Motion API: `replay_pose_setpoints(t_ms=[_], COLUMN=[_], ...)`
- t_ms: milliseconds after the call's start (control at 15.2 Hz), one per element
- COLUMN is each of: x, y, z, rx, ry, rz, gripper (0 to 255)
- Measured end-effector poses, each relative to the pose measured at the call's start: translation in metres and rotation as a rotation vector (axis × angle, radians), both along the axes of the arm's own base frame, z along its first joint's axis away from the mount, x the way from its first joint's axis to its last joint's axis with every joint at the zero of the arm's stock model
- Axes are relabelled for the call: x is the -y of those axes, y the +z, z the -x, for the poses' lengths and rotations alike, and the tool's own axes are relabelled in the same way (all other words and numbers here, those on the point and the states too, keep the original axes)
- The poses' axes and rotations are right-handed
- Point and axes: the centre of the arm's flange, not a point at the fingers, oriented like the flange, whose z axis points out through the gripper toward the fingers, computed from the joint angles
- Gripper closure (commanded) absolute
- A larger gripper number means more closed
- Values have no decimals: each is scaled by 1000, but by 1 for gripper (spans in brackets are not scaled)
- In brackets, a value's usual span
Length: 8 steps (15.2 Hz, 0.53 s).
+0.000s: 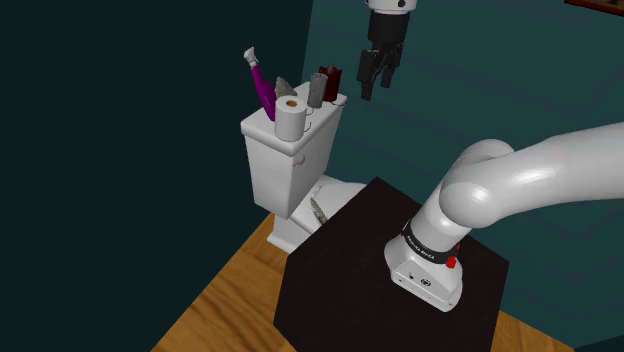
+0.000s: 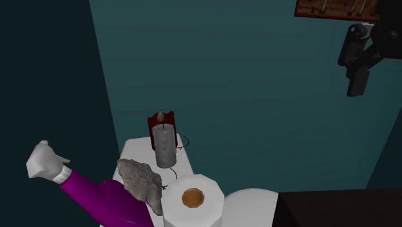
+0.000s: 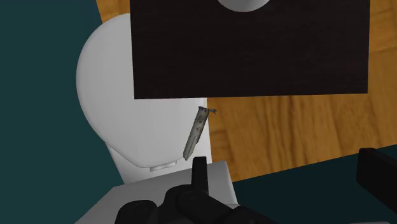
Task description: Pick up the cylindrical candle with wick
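The candle shows a grey, pitted, rough skin. The toilet looks smooth and white, faintly glossy. The floor carries warm wood grain. The stand is dark and matt, the arm smooth with a soft sheen.

Over the tank lid: paper roll at the near edge, bottle at the shoulder view's left end, lumpy piece behind the roll, candle further along, box behind it at the far corner. Below, a slim piece lies on the seat lid, beside the stand.
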Motion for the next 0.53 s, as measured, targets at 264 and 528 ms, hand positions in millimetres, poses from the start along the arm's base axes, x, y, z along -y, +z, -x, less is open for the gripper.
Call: replay_pose_setpoints(t_ms=[264,528], x=[17,46], y=[-6,-20], z=[-20,-58], rx=[7,21], ry=[1,5], rz=[-9,-26], gripper=[0,0])
